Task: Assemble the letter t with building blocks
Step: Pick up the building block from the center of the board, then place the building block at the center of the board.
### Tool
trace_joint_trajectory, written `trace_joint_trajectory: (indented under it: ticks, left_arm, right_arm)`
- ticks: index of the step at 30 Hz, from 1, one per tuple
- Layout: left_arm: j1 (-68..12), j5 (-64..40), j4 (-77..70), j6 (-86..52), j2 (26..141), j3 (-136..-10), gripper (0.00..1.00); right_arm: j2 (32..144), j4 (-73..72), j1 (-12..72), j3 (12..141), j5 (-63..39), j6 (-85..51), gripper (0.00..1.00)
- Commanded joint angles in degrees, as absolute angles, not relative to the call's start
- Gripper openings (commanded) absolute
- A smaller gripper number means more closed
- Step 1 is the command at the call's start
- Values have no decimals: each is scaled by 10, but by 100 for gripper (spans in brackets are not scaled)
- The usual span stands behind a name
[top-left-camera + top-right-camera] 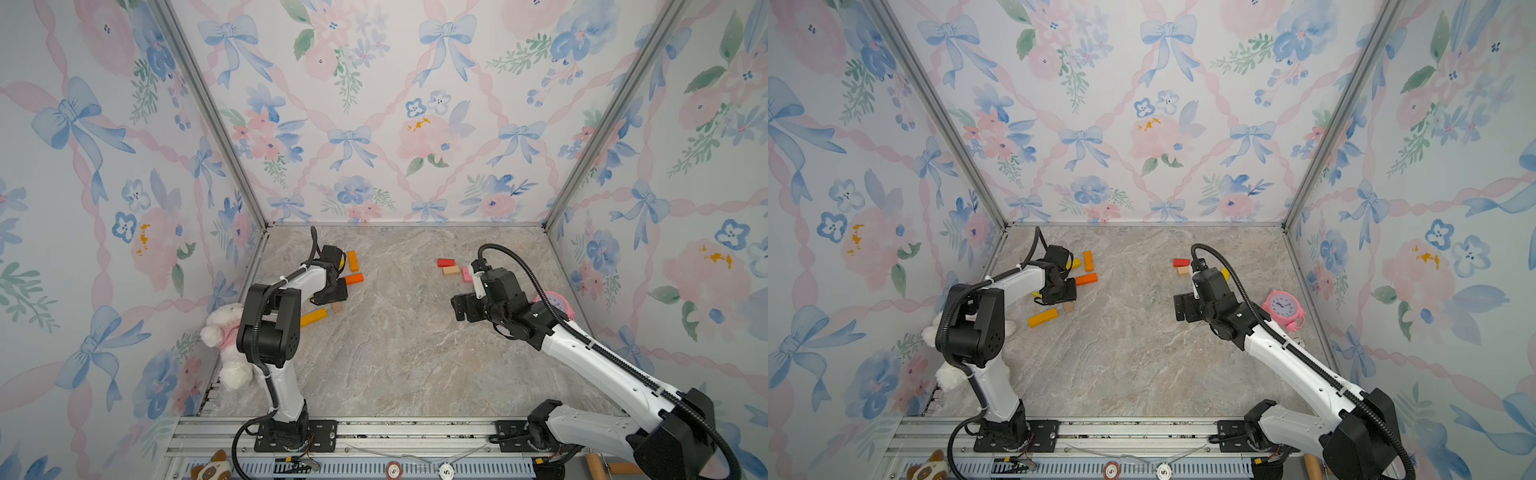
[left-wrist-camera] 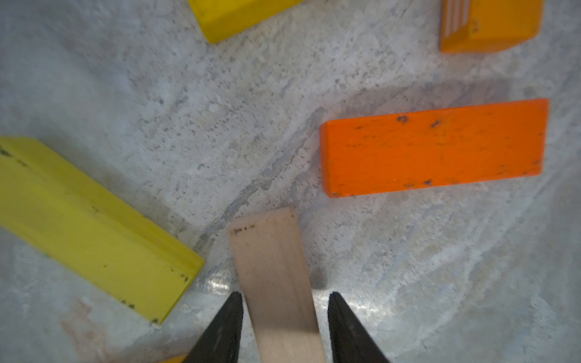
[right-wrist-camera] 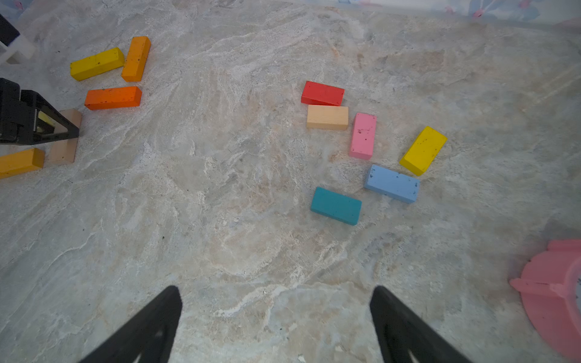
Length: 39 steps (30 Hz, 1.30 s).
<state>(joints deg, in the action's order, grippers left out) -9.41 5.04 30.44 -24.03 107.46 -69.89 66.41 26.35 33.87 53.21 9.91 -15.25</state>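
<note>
My left gripper is low over the table, open, its jaws standing on either side of a tan building block with a small gap on each side. An orange block and a long yellow block lie close by. In a top view the tan block pokes out past the left gripper, near an amber block. My right gripper hovers open and empty. Ahead of it lie red, peach, pink, yellow, blue and teal blocks.
A pink alarm clock stands by the right wall, behind the right arm. A white plush toy leans against the left wall beside the left arm. Flowered walls close in three sides, and a metal rail runs along the front.
</note>
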Motion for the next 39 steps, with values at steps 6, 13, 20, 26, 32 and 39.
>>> trace_joint_trajectory:
  ticks: [6,13,20,26,32,39]
  left_arm:
    - [-98,62,319,-227,1089,-709,35]
    - [-105,45,319,-198,1087,-714,18]
    - [-166,30,319,-180,1050,-736,14]
    - [-242,3,338,-207,1055,-793,14]
    - [-271,25,357,-247,1113,-843,15]
    - [-271,52,367,-261,1142,-860,16]
  right_arm:
    - [664,271,345,532,118,-147,96]
    - [652,278,345,544,125,-132,96]
    - [644,298,339,547,132,-131,96]
    - [623,309,332,541,137,-138,96]
    - [612,321,331,537,137,-146,96]
    - [602,331,331,530,140,-145,96]
